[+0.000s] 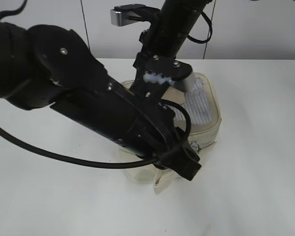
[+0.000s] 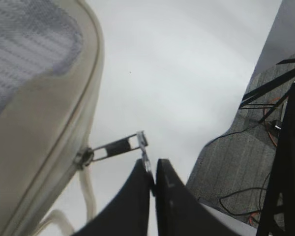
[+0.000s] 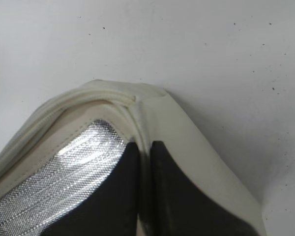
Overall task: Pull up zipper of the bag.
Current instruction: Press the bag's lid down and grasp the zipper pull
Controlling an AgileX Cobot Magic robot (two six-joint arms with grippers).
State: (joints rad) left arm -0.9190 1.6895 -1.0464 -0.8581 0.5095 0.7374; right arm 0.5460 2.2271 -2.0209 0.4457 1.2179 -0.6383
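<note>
Here we pinch a silver ring pull (image 2: 143, 142) of the cream zipper (image 2: 83, 157) in our left gripper (image 2: 152, 179).
Our right gripper (image 3: 145, 152) clamps the lid edge of the small cream-white leatherette bag (image 1: 206, 123) on the white table (image 1: 255, 187); its inside is hidden, no writing legible.

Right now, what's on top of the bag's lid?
The right gripper presses down on the bag at the lid's edge, beside the grey ribbed window. The arms cover part of the lid.
</note>
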